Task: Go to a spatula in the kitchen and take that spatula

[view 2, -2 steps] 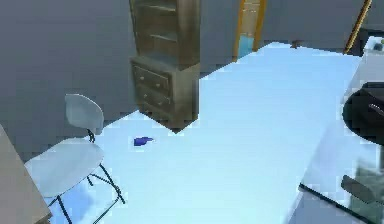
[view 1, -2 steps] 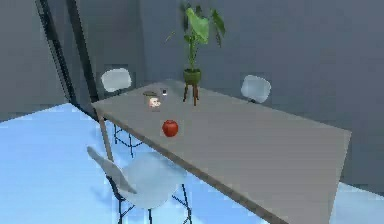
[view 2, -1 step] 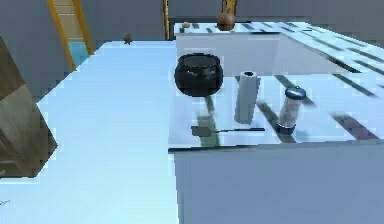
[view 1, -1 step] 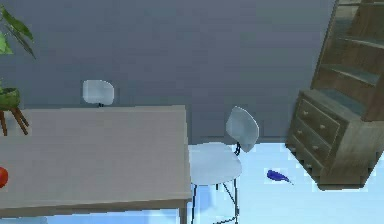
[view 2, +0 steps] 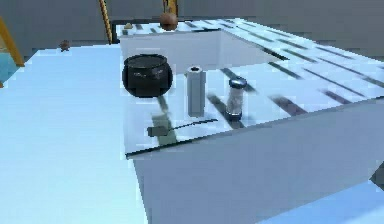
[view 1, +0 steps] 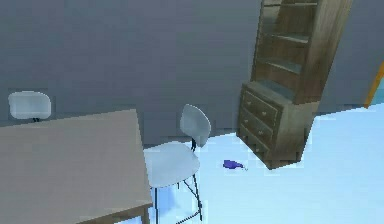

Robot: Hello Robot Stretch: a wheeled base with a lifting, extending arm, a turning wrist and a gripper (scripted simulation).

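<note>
Flat dark utensil [view 2: 178, 127] on counter [view 2: 262, 97], near pot [view 2: 150, 75]

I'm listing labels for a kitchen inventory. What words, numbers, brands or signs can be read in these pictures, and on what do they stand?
No text can be read in these pictures.
Black pot, grey cylinder and small jar on the counter: plain surfaces, no lettering to make out.
Wooden cabinet, table and white chair: no lettering or signs.

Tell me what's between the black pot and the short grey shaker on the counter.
A tall silver cylinder, standing upright, seen in the arm side view.
</note>
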